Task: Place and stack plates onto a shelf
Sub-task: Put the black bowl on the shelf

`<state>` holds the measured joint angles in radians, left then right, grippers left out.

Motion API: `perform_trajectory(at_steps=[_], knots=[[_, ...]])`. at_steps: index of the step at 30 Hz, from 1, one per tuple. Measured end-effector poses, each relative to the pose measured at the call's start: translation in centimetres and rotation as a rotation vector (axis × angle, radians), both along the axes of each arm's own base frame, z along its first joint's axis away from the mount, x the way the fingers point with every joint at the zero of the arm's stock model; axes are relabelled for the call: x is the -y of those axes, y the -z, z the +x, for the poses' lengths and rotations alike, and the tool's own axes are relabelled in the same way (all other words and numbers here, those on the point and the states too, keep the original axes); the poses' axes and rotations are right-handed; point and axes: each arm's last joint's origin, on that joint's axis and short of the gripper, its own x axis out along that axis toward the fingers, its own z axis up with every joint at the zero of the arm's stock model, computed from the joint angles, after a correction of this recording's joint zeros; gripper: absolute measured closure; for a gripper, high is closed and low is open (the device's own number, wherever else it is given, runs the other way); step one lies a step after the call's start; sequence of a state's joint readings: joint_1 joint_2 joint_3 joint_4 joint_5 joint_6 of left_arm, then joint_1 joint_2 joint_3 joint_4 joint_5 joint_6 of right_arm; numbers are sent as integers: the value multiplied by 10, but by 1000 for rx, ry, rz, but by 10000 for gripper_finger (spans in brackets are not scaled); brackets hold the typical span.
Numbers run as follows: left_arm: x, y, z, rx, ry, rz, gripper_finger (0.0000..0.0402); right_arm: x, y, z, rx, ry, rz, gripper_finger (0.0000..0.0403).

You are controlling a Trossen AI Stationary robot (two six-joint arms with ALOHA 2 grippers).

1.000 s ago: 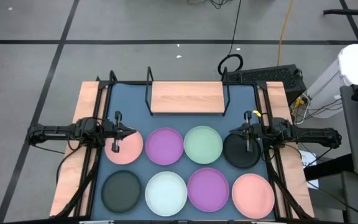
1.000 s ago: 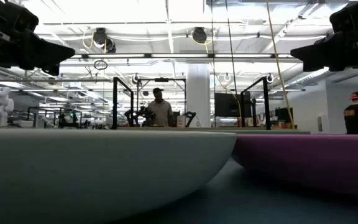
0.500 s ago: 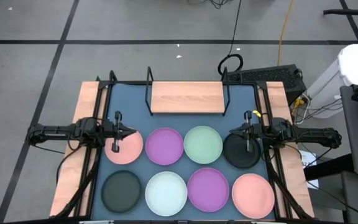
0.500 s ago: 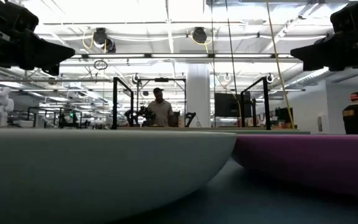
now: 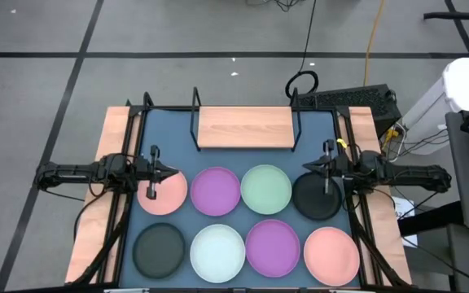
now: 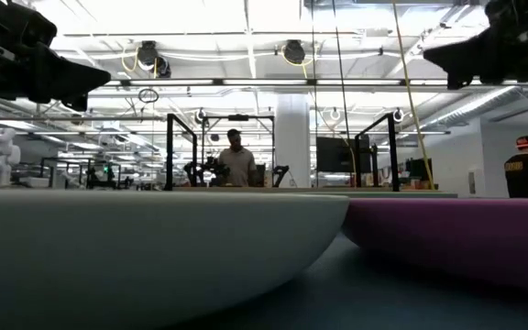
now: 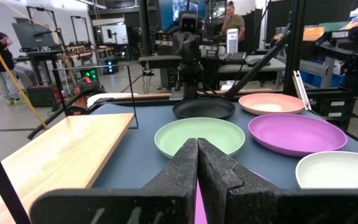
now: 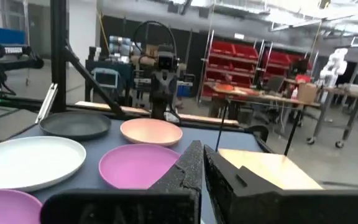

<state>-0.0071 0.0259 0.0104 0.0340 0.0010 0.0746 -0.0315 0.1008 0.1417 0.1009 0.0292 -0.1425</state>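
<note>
Left gripper (image 5: 168, 172): we see it poised over the back-row pink plate (image 5: 163, 192), fingers pressed together, holding nothing.
Right gripper (image 5: 309, 167): we see it over the back-row black plate (image 5: 315, 198), fingers closed, empty.
Shelf (image 5: 244, 128): it stands bare at the table's far edge, behind the plates.
Back row: pink, purple plate (image 5: 215, 191), pale green plate (image 5: 266, 188), black.
Front row: black (image 5: 158, 250), white plate (image 5: 216, 251), purple (image 5: 273, 247), pink (image 5: 330, 255).
</note>
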Motion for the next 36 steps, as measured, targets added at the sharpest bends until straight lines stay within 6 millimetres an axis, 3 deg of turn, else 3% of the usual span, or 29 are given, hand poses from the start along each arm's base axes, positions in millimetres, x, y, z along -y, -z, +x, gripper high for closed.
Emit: perform_trajectory(at_steps=[12,26,36], knots=[[0,0,0,0,0,-4,389,-1,-61,18,-39,-25,81,403],[0,0,0,0,0,-5,389,-9,-143,50,-258,47,139,403],[0,0,0,0,0,-5,389,-13,-177,54,-435,140,261,403]])
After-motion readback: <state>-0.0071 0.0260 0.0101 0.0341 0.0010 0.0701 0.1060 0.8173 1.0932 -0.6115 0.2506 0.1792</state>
